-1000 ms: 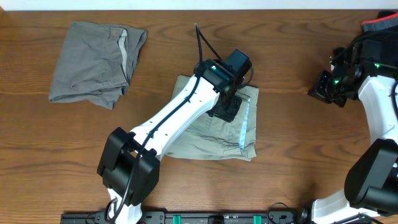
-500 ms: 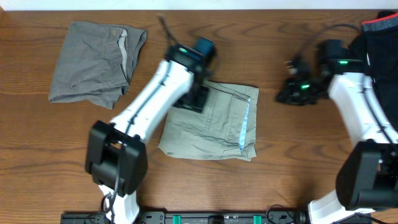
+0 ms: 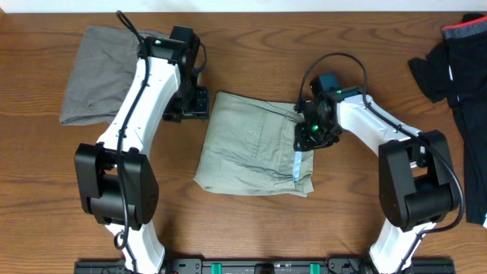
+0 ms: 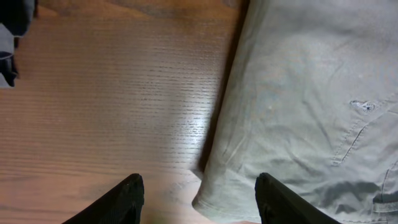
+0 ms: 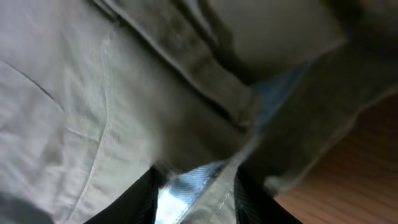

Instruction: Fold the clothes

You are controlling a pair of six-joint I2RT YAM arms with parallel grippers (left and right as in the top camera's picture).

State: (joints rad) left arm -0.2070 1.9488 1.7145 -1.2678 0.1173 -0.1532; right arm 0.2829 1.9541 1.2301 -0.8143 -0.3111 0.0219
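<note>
The folded khaki shorts (image 3: 247,144) lie in the middle of the table, with a blue lining strip (image 3: 298,161) along their right edge. My left gripper (image 3: 195,103) is at the shorts' upper left edge. In the left wrist view it (image 4: 200,198) is open, with a corner of the khaki cloth (image 4: 311,93) well below its fingers. My right gripper (image 3: 309,135) is low over the shorts' right edge. In the right wrist view it (image 5: 194,198) is open, and the blue lining (image 5: 186,186) and khaki cloth (image 5: 93,93) lie between its fingers.
A folded grey garment (image 3: 114,72) lies at the back left, just behind the left arm. Dark clothes (image 3: 456,61) are piled at the right edge. The wooden table (image 3: 365,213) shows around the shorts.
My left gripper moved left off the middle of the shorts to their left edge. My right gripper swung in from the far right onto the shorts' right edge.
</note>
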